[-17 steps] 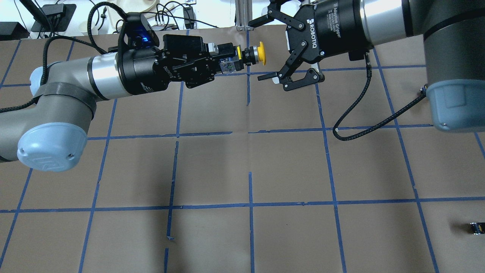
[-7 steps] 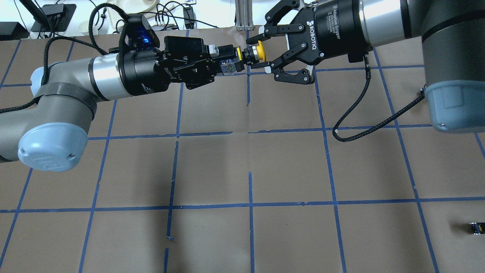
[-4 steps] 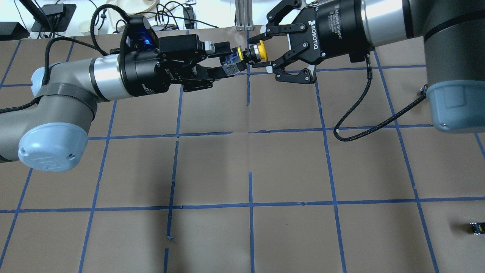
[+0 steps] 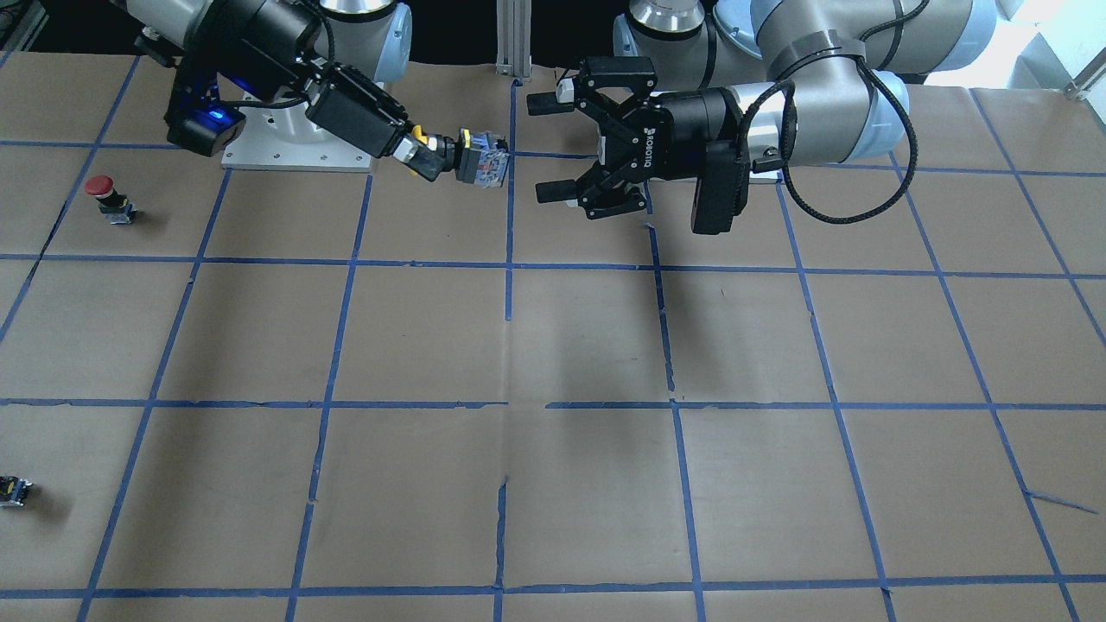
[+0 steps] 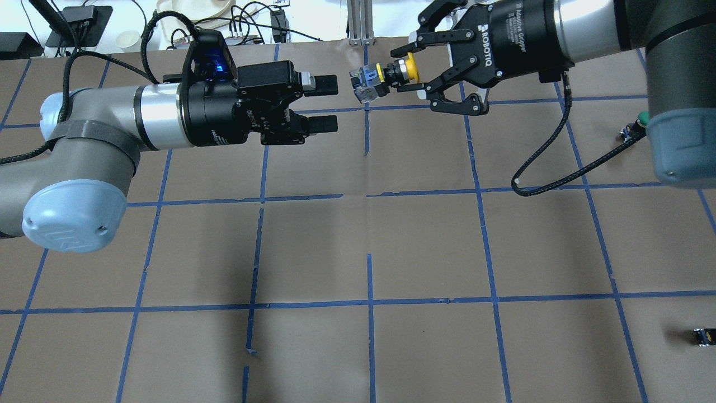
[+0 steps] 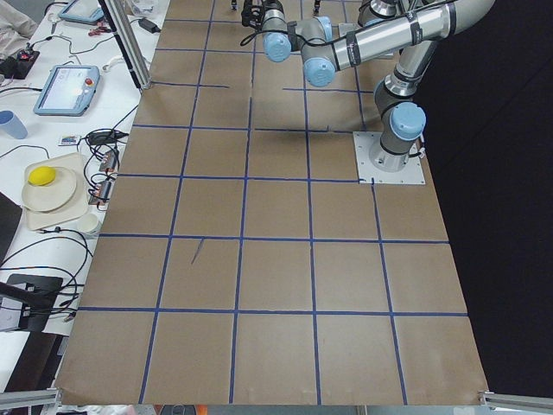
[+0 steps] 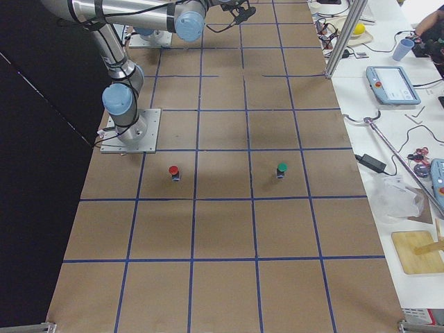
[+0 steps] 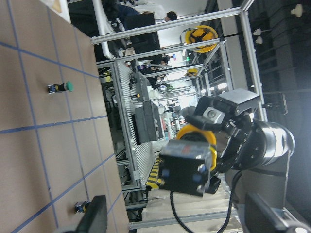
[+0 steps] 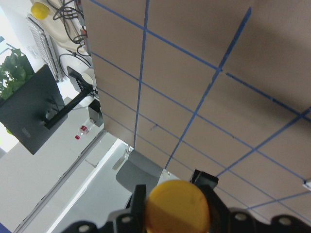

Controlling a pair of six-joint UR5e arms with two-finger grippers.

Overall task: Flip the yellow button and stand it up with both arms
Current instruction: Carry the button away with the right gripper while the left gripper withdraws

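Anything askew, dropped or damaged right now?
Nothing damaged or spilled. The yellow-capped push-button is sideways in mid-air, clamped by the right gripper; the left gripper is open, clear of it. A small red-capped part and a green-capped one stand on the table.

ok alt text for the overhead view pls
The right gripper holds the yellow button sideways by its cap end above the brown gridded table. The left gripper faces it, open and apart from it.

The button (image 5: 382, 76) sits in right gripper (image 5: 408, 71), opposite left gripper (image 5: 324, 104).
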